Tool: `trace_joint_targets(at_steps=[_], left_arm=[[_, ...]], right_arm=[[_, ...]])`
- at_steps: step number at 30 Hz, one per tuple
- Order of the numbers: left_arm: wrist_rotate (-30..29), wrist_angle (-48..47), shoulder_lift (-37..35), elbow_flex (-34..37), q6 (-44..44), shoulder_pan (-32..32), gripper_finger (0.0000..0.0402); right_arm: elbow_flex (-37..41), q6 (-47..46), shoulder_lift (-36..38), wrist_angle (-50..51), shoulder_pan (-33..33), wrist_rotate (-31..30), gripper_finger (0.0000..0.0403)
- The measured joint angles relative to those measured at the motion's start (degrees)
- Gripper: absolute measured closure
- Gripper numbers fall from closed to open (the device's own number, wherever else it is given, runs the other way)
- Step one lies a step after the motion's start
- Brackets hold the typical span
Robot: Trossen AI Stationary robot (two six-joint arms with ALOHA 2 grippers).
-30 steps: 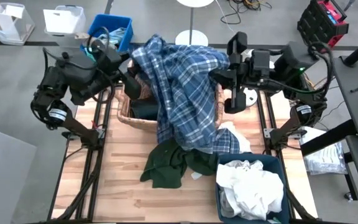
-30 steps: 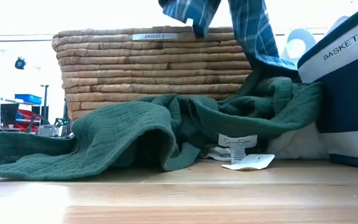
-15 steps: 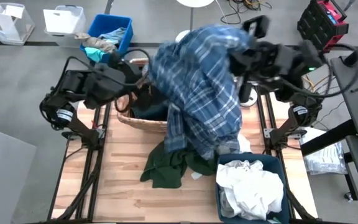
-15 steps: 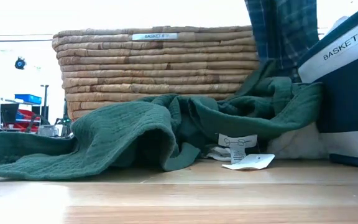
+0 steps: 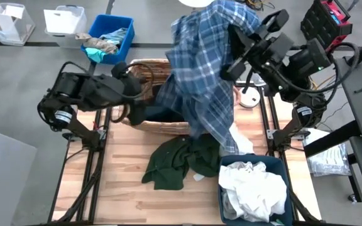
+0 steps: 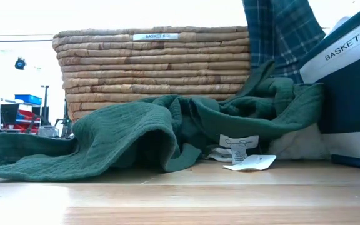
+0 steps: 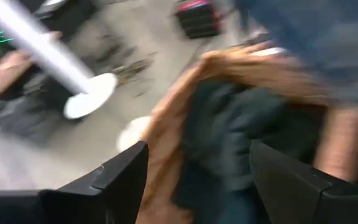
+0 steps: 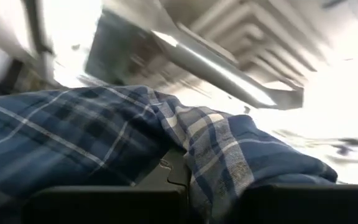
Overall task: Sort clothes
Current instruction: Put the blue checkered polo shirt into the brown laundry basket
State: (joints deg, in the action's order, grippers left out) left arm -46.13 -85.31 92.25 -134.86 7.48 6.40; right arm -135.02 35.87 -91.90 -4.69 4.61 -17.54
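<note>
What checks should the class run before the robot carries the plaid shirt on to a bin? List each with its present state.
1. Right end effector has the plaid shirt: ok, cloth is pinched at its fingers in the right wrist view.
2. Shirt clear of the wicker basket: not ok, it hangs over the rim.
3. Shirt tail free of the green garment: cannot tell.
4. Left end effector out of the way: not ok, it is at the basket, open.
5. Blue bin has room: cannot tell, whites fill it.
</note>
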Motion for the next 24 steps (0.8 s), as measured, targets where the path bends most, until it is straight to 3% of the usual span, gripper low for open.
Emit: trace_joint_targets(at_steps=[5, 10, 16, 24], left_arm=[[11.14, 3.65, -2.18, -0.10, -5.07, 1.95, 0.0145], [11.63, 7.51, -5.29, -0.10, -3.18, 2.50, 0.0145], [15.77, 30.66, -4.76, 0.28, -9.52, 2.62, 0.0145], [18.06, 38.45, 0.16, 0.42, -13.08, 3.11, 0.0114]], right_arm=[[0.00, 8.25, 0.02, 1.50, -0.01, -11.00, 0.0390], [0.09, 10.77, -0.02, 4.98, -0.01, -17.97, 0.0390], [0.09, 13.31, -0.26, 4.59, -0.03, -19.67, 0.0390], [0.09, 14.27, -0.66, 4.84, -0.03, -19.93, 0.0390]])
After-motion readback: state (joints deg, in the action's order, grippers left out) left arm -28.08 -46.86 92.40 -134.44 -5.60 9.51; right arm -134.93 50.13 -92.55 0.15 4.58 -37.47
